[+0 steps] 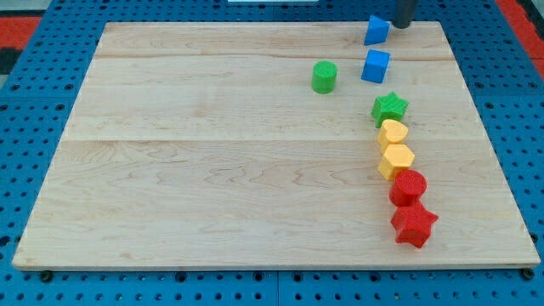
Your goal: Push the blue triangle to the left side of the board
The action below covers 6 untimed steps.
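Observation:
The blue triangle (pixel 376 30) stands near the board's top edge, right of centre. My tip (pixel 400 25) is the lower end of a dark rod at the view's top, just right of the blue triangle, close to it; I cannot tell if they touch. A blue cube (pixel 376 65) sits below the triangle.
A green cylinder (pixel 324 76) lies left of the blue cube. Below the cube, a column runs down the right side: a green star (pixel 390 108), a yellow heart, a yellow hexagon, a red cylinder (pixel 409 187) and a red star (pixel 414 225). The wooden board (pixel 212 153) lies on a blue pegboard.

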Tool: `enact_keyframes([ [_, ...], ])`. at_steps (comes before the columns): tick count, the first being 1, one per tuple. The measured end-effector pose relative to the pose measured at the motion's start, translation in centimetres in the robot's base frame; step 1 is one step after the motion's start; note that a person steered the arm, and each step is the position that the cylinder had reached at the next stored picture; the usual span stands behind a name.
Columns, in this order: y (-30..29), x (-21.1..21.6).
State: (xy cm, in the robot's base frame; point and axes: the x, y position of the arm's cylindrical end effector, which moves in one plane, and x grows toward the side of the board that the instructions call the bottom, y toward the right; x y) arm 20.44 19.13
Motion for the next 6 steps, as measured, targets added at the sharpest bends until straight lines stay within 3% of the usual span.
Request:
enact_keyframes([
  [1,-6.7,4.4],
  [3,-10.5,3.0],
  [4,-15.3,4.9],
  [5,-16.7,7.0],
  [6,-12.1,2.5],
])
